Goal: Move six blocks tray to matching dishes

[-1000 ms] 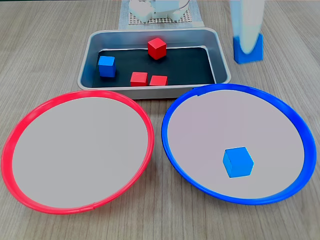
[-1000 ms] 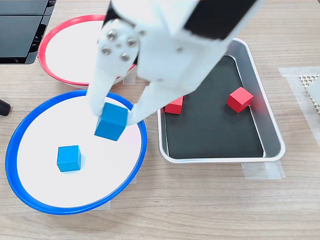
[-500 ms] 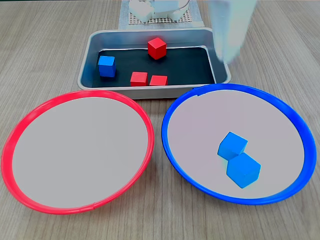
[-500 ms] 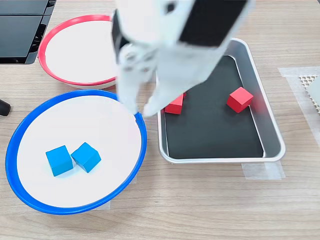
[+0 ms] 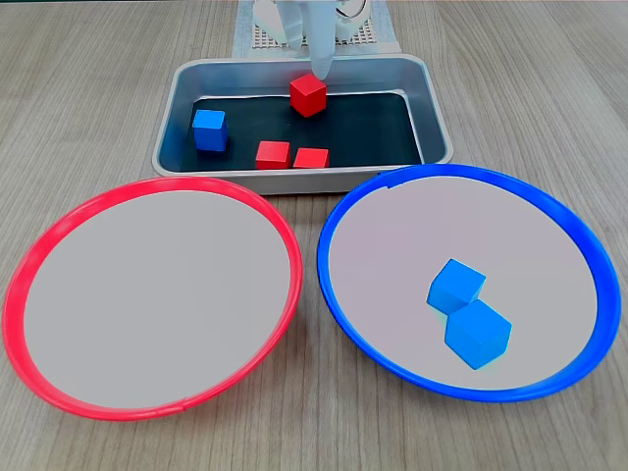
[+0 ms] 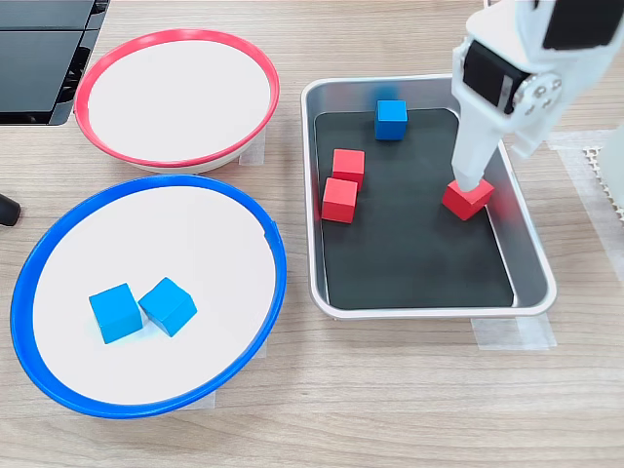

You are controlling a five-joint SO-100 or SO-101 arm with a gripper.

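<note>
Jaws over lone red block (image 6: pixel 467 198) near tray (image 6: pixel 531 255) wall; opening can't tell; nothing held.

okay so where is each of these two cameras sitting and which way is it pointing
A fixed view: raised above the table's front edge, facing the arm's base past the red-rimmed dish and blue-rimmed dish to the tray; the gripper hangs at the top.
A fixed view: high up, looking steeply down; the arm enters top right, gripper over a red block.
Shared: both dishes, tray, blocks.
</note>
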